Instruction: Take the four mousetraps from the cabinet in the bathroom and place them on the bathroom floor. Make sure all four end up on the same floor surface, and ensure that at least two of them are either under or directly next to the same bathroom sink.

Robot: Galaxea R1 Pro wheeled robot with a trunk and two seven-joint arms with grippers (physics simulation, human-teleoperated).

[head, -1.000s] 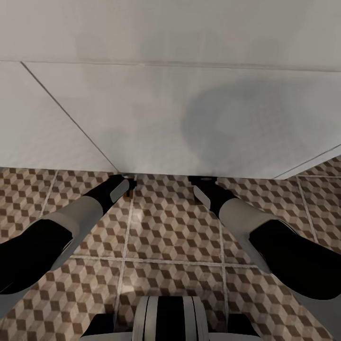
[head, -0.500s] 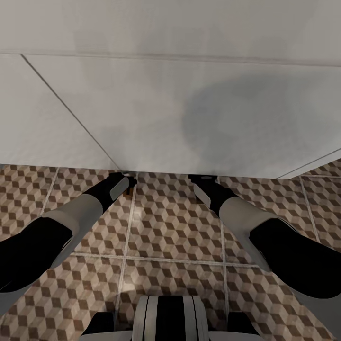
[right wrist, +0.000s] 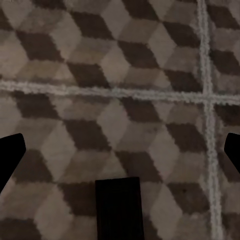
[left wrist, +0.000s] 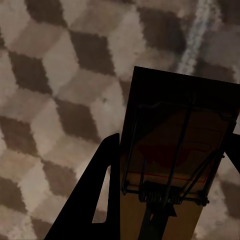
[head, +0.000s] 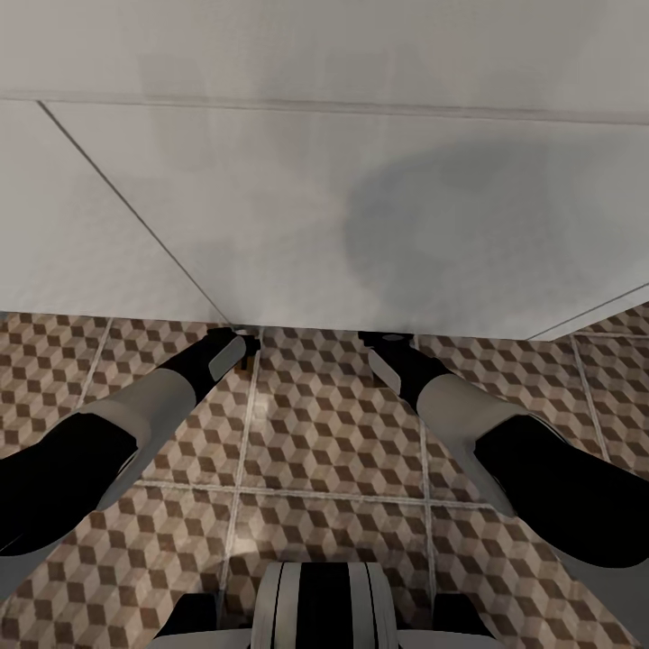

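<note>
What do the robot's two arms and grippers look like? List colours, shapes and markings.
Both arms have bulky black upper sections, then light grey tapered forearm sleeves, then black wrists. Each wrist carries a pale grey rounded plate. The left gripper and right gripper are black; in the wrist views their fingers appear as flat, angular black silhouettes, one with a slot cut through it. No cables or lettering visible.

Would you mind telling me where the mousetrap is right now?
The mousetrap shows in the left wrist view, held between the left gripper's jaws just over the bathroom floor, close to the white unit's base.
</note>
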